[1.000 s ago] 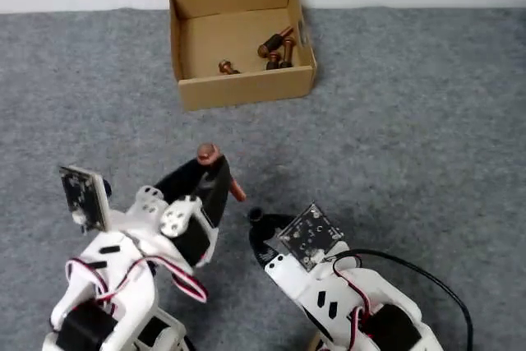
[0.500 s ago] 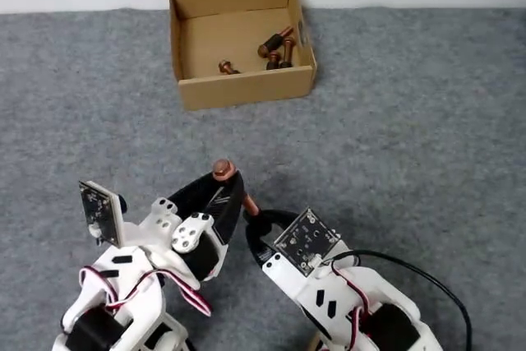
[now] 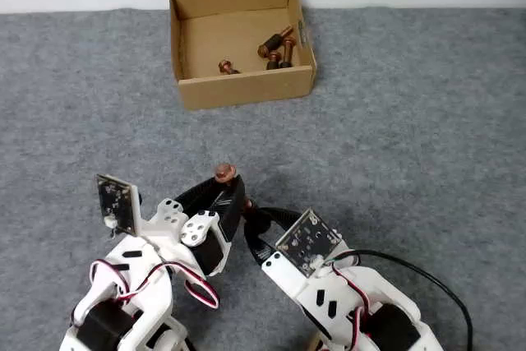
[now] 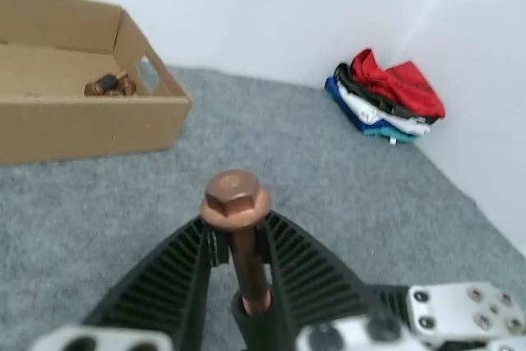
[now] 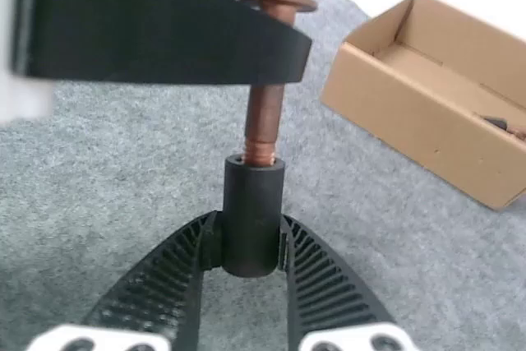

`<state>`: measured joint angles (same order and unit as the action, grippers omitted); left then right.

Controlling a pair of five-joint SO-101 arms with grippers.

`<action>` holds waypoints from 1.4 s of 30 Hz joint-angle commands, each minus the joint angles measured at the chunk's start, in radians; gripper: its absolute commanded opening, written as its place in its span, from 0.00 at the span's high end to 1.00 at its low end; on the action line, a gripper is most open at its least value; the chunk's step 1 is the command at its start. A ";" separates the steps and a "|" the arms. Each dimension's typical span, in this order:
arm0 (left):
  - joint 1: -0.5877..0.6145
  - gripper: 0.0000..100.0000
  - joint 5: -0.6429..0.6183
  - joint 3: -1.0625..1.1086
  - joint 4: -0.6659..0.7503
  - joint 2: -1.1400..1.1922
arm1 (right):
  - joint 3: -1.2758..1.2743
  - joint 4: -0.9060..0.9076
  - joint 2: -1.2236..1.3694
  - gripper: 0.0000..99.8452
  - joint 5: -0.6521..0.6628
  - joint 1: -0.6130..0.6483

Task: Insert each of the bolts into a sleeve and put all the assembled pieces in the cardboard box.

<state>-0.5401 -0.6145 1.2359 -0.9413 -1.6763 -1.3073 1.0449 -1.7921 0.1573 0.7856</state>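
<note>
The left gripper (image 4: 238, 240) is closed on a bolt (image 4: 236, 203). The bolt's tip sits in the mouth of the sleeve (image 5: 253, 211), which the right gripper (image 5: 251, 244) clamps. Assembled pieces (image 3: 278, 45) lie in the box (image 3: 246, 88).

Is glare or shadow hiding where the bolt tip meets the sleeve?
Right wrist view: evenly lit, copper hex-head bolt tip clear at black cylindrical sleeve mouth, no glare. Left wrist view: junction visible, copper against black. High view: junction too dark to read.

Bright, even light, with soft shadows beside the cardboard box (image 3: 246, 88).
</note>
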 commanded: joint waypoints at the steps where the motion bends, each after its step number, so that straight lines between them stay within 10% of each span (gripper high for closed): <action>1: -0.066 1.00 0.012 -0.012 -0.063 0.002 | 0.061 -0.028 -0.004 0.99 0.048 0.004; 18: 0.021 0.74 0.196 -0.114 -0.307 0.006 | 0.061 -0.030 -0.013 0.99 0.091 0.004; 28: 0.213 0.81 0.198 -0.278 -0.342 0.002 | 0.063 -0.024 -0.005 0.99 0.052 -0.099; 31: 0.342 1.00 0.203 -0.223 -0.298 -0.002 | 0.092 -0.021 -0.002 0.99 -0.043 -0.188; 42: 0.474 0.99 0.204 0.186 -0.084 -0.002 | 0.275 0.036 0.183 0.99 -0.282 -0.426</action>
<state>-0.0829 -0.4196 1.3648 -1.1116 -1.6763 -1.1738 1.0771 -1.7077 -0.0637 0.3851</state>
